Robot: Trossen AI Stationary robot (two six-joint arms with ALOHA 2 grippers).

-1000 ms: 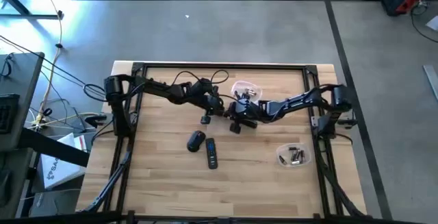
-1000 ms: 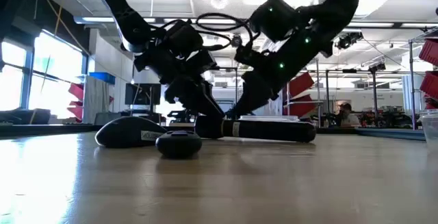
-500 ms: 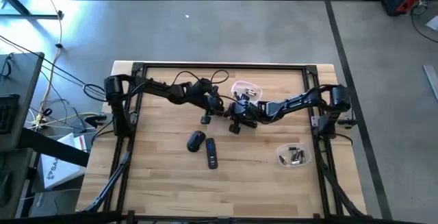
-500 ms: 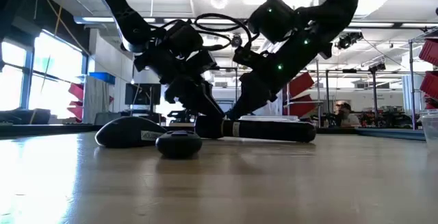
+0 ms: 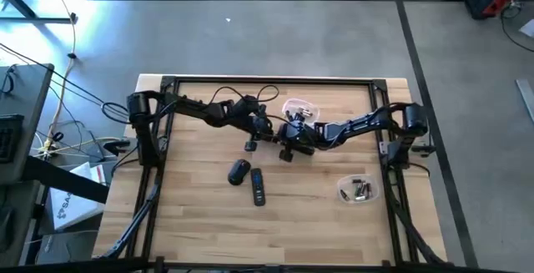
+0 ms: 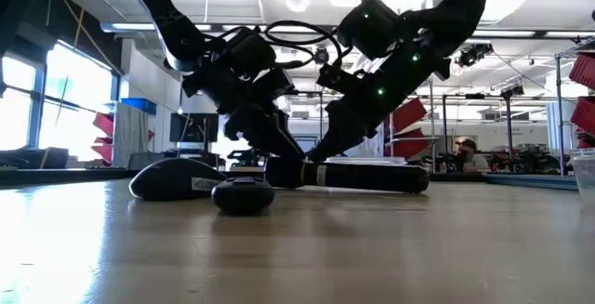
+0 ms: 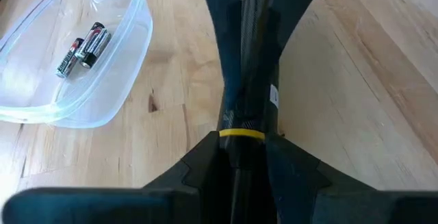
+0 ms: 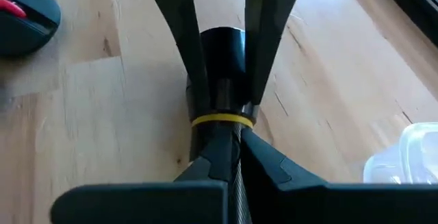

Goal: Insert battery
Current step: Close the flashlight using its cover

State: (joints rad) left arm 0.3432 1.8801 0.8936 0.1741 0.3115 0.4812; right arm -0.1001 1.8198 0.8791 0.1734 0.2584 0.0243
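Both grippers meet at the centre of the high view, above the table (image 5: 192, 223), on one dark cylindrical object with a yellow band (image 8: 220, 80). The left gripper (image 7: 239, 125) is pinched on it from the picture's left, the right gripper (image 8: 220, 121) from the right. Compared with half a second ago, nothing has visibly shifted. Three batteries (image 7: 83, 47) lie in a clear container (image 7: 116, 80) at upper centre; more batteries sit in a second container (image 5: 359, 191) at lower right. A remote (image 5: 258, 186) and a mouse (image 5: 239, 171) lie below centre.
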